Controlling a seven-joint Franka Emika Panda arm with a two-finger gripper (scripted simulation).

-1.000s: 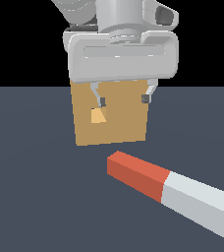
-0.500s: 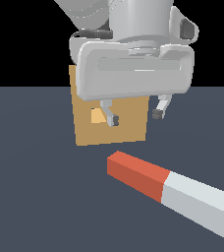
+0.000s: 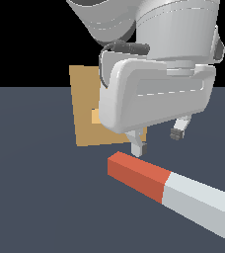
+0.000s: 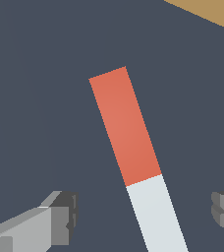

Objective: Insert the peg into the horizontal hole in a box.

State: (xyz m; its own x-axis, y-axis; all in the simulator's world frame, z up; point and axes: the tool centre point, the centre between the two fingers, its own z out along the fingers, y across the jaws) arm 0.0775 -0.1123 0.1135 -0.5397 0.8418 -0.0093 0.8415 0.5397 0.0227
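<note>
Dark slate floor (image 3: 35,197) carries the peg (image 3: 176,195) lying flat with its red end toward the upright tan box (image 3: 87,111) and its hole (image 3: 95,116), while the gripper (image 3: 156,141) hangs above it, its 2 fingers (image 3: 138,147) spread apart, grasping nothing.

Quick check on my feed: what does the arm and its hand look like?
Glossy white-grey rounded arm shell with a black cable looping at the wrist. The hand has a boxy pale-grey body and two slim grey fingers tipped with dark pads.
</note>
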